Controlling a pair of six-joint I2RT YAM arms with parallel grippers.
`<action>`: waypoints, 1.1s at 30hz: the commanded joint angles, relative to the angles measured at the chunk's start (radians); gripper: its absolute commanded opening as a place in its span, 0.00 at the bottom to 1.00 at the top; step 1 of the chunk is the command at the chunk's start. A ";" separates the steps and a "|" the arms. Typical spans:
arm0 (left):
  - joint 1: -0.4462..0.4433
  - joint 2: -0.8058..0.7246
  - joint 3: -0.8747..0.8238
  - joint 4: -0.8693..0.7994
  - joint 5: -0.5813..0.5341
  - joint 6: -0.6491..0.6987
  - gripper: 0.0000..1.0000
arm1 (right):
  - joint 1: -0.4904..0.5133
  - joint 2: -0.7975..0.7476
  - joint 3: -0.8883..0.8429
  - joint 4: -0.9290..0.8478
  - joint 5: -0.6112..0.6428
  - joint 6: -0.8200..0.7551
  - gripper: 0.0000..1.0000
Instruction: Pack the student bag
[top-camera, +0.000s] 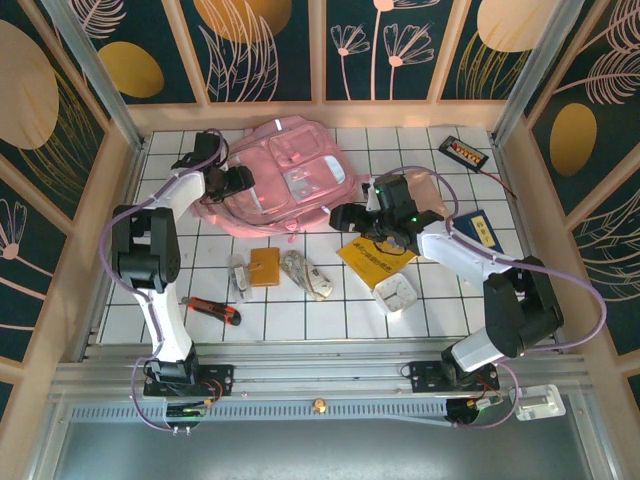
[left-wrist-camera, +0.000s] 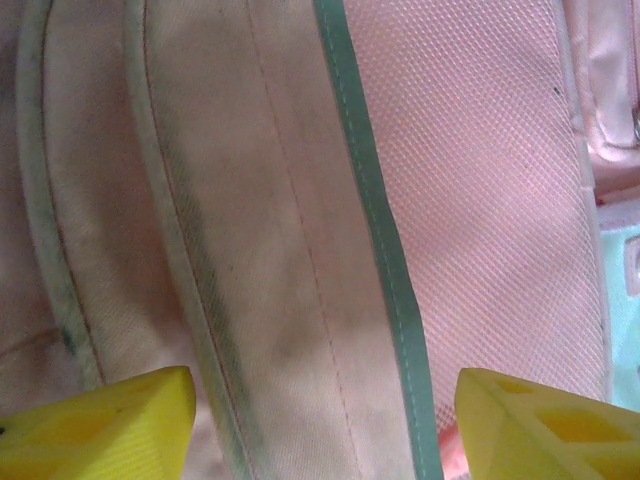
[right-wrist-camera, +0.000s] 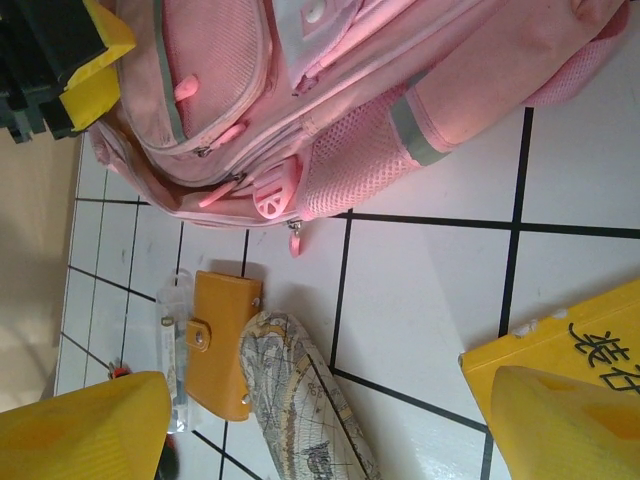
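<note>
Lying flat in the upper centre of the top view, the bag (top-camera: 290, 175) slants from lower left to upper right. The left gripper (top-camera: 230, 183) sits on its left edge, nearer than the right, fingers (left-wrist-camera: 100, 425) spread over pink fabric; whether they pinch any cannot be told. The right gripper (top-camera: 347, 215) hovers just right of the bag, spread and empty. The bag's zips look closed; wallet (top-camera: 264, 266), book (top-camera: 362, 262) and pouch (top-camera: 302, 270) lie on tiles below it.
</note>
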 joint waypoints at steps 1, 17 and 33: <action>0.001 0.054 0.055 -0.059 0.017 0.013 0.68 | 0.008 0.017 0.028 0.028 0.011 0.010 0.84; 0.002 0.049 -0.002 0.105 0.223 -0.137 0.00 | 0.015 0.041 0.040 0.037 0.018 -0.022 0.84; 0.001 -0.239 -0.054 0.546 0.482 -0.703 0.00 | 0.016 0.038 0.045 0.092 -0.014 -0.138 0.77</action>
